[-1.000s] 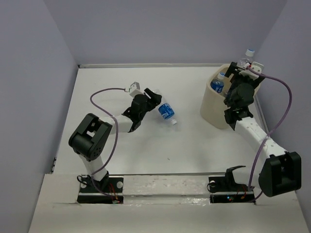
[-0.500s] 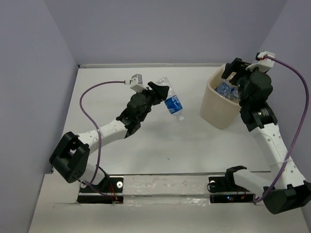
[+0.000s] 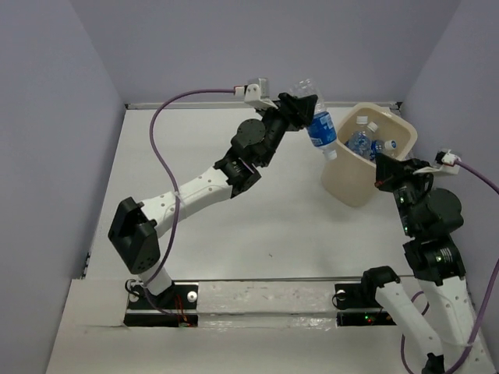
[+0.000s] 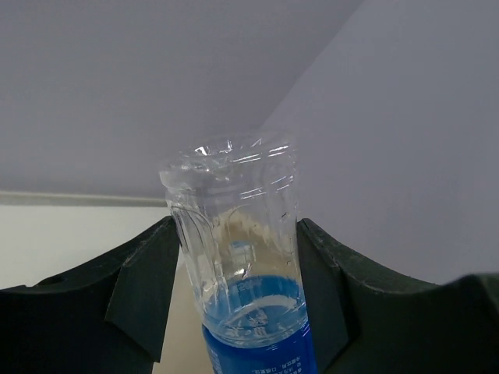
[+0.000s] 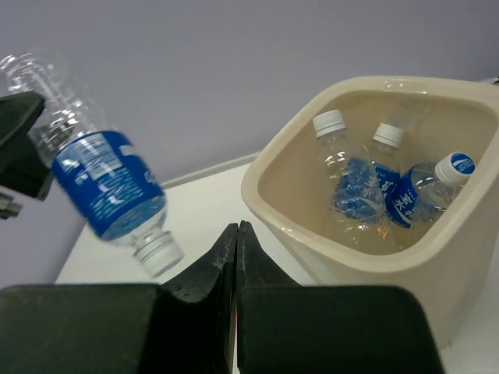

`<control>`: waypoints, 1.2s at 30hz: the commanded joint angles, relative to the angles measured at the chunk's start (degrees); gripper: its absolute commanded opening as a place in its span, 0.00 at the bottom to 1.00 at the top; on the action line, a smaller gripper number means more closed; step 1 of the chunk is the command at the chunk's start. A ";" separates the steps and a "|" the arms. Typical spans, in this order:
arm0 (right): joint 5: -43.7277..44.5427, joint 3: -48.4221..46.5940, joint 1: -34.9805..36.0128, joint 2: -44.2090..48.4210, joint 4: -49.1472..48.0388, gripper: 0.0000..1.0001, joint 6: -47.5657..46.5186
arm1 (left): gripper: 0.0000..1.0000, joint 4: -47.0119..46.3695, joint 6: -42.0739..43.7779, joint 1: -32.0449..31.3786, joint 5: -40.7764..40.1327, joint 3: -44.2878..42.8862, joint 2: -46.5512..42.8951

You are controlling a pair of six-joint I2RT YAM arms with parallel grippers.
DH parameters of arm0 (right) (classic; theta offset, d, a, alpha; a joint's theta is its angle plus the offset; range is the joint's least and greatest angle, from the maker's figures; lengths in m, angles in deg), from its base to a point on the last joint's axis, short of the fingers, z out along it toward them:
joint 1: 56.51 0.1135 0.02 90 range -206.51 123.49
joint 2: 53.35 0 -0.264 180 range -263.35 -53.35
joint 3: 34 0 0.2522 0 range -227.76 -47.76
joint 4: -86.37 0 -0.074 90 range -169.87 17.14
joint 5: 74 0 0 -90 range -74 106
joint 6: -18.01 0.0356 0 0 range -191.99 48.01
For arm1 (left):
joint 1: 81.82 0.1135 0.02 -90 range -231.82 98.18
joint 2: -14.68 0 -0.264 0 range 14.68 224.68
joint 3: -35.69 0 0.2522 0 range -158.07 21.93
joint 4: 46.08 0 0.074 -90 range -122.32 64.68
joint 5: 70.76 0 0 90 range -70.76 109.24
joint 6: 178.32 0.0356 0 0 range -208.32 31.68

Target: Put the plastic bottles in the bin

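One bottle [image 3: 318, 125], cap-down, clamped in left claw [image 3: 302, 104], seemingly beside bin [image 3: 349, 176]; right claw [image 5: 236, 232] closed

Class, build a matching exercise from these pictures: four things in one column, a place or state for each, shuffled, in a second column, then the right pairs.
1. left gripper
2. right gripper
3. bin
4. three bottles

A. shut, holding nothing
B. standing on the table
C. inside the bin
D. clamped on a blue-labelled bottle, cap pointing down

Pairs: 1-D, 2-A, 3-B, 4-C
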 commanded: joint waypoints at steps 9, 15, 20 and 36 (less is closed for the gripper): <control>-1.64 -2.56 -0.01 12.57 3.57 0.04 1.59 | 0.43 -3.02 11.03 -5.64 -0.77 -39.29 27.67; -1.73 -3.00 -0.01 13.88 5.07 0.05 -1.13 | 0.45 -3.02 19.35 -8.63 -2.35 -62.15 44.55; -3.04 -2.30 -0.01 16.43 5.51 0.06 -1.58 | 0.45 -8.47 23.86 -9.42 -2.00 -66.92 52.30; -3.40 0.78 -0.01 18.37 6.04 0.07 -0.17 | 0.99 -8.74 29.93 -12.23 4.14 -51.21 34.57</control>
